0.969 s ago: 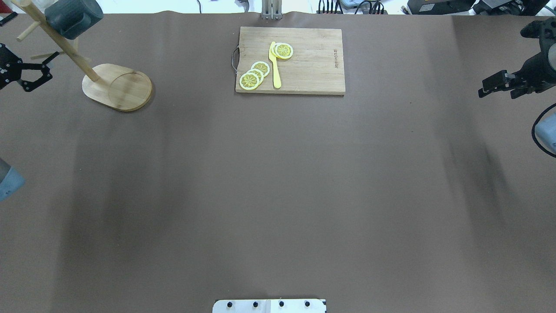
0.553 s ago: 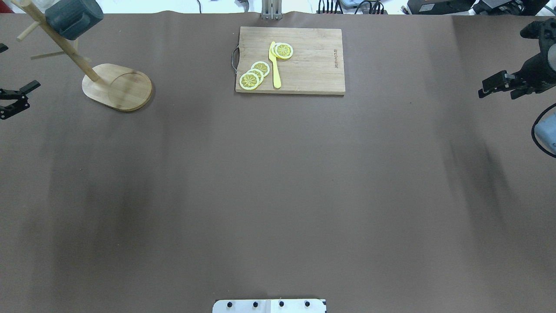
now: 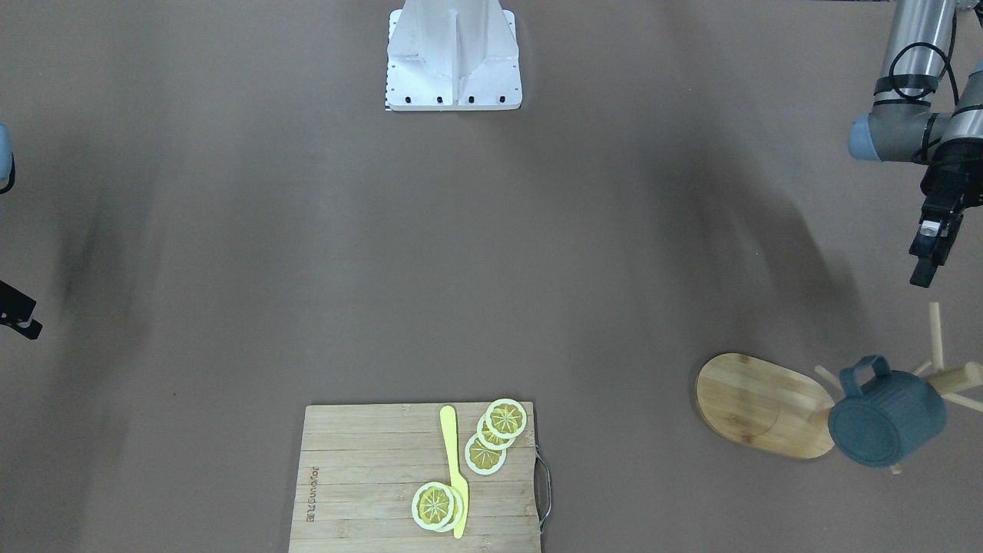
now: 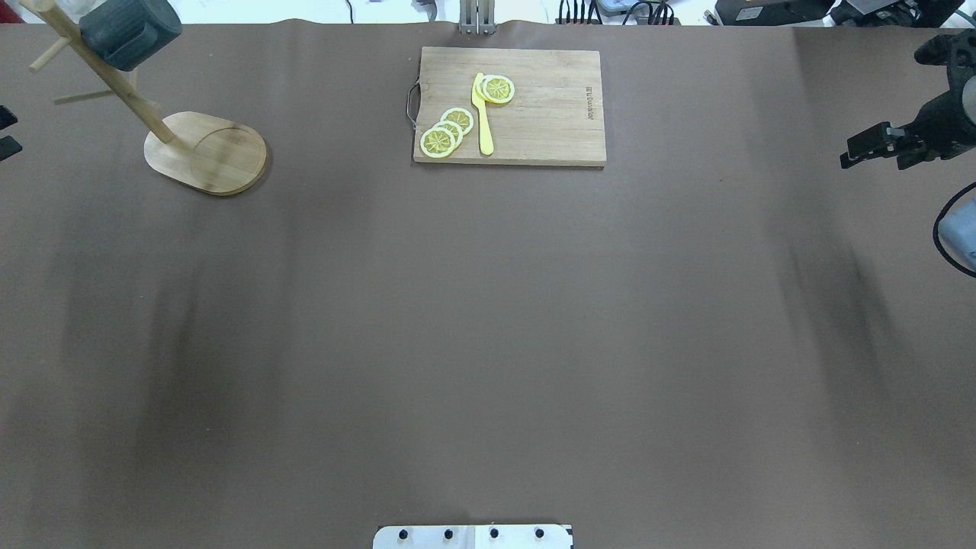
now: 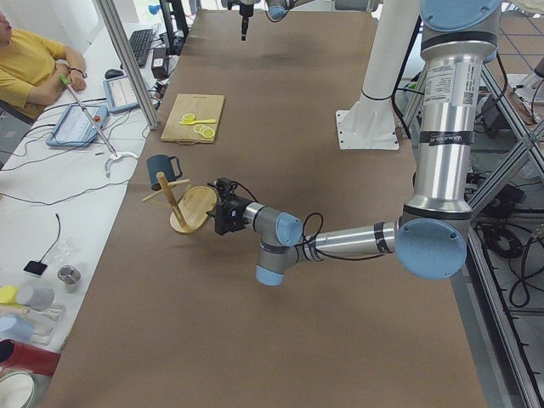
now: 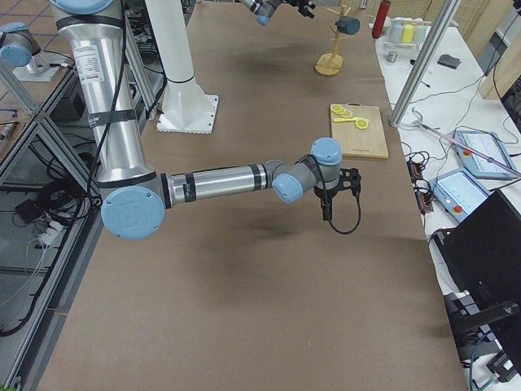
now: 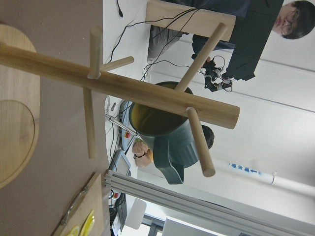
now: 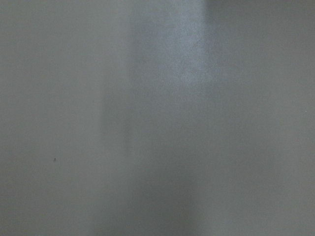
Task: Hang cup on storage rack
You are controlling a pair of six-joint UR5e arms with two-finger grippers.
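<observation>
The left hand is held above the surface, at the 12 o'clock side of the storage rack in the front-facing view. It is apart from the rack, with its fingers pointed toward 6 o'clock. In the overhead view only its two fingertips are seen, at the 9 o'clock edge, spread apart with nothing between them. In the left side view its forearm is stretched low and nearly level, and the wrist is turned toward the rack.

The cup is hung on the rack, off the surface and high up the post. It lies on its side, with its bottom turned toward the front-facing camera, its handle at 12 o'clock and its yellow-green mouth set against the post. Which peg carries the handle cannot be made out. The rack's oval base is at 9 o'clock of the cup.

The right hand is seen at the 3 o'clock edge of the overhead view, well apart from the rack and pointed down at the surface. Its fingers are spread apart, and nothing is held.

At 12 o'clock of the overhead view a cutting board is laid, on which lemon slices and a yellow knife rest.
</observation>
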